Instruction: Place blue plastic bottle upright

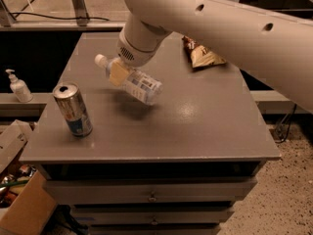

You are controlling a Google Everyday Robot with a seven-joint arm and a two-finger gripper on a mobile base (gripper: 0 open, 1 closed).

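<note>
The blue plastic bottle (139, 84) is a small clear bottle with a white cap and a white-and-pale-blue label. It hangs tilted above the grey cabinet top (195, 126), cap pointing up-left, with its shadow on the surface below. My gripper (119, 72) is shut on the bottle near its neck; one tan fingertip pad (118, 74) shows across it. The large white arm reaches in from the upper right.
A silver-and-blue drink can (73, 109) stands upright near the front left of the cabinet top. A chip bag (203, 55) lies at the back right. A white pump dispenser bottle (17, 86) stands on a lower ledge to the left. Cardboard boxes (22, 204) sit on the floor at the lower left.
</note>
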